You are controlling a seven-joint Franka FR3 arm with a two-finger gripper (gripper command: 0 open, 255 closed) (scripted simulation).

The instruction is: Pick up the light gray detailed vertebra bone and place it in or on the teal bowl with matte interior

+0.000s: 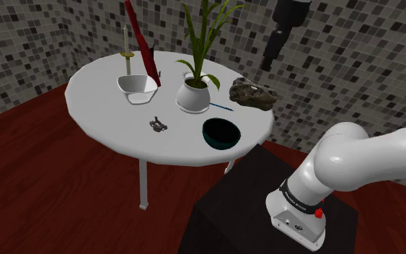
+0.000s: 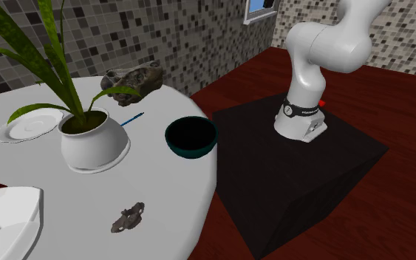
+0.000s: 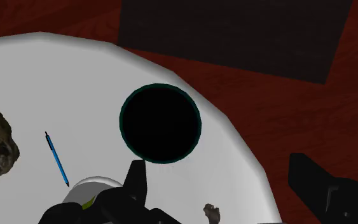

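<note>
The end effector (image 3: 217,167) hangs wide open and empty, high above the teal bowl (image 3: 160,123). The vertebra (image 2: 128,216) — small, knobbly, grey-brown — lies on the desk (image 2: 162,199) near that bowl, under the spread fingers, untouched.

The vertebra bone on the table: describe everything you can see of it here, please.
The vertebra bone is a small, knobbly piece, grey-brown as drawn, with short prongs sticking out from its body. It lies on the round white table, near the edge and apart from everything else. In the shoulder view the white plant pot stands behind it and the teal bowl sits to its right. Only the tabletop touches it.
</note>
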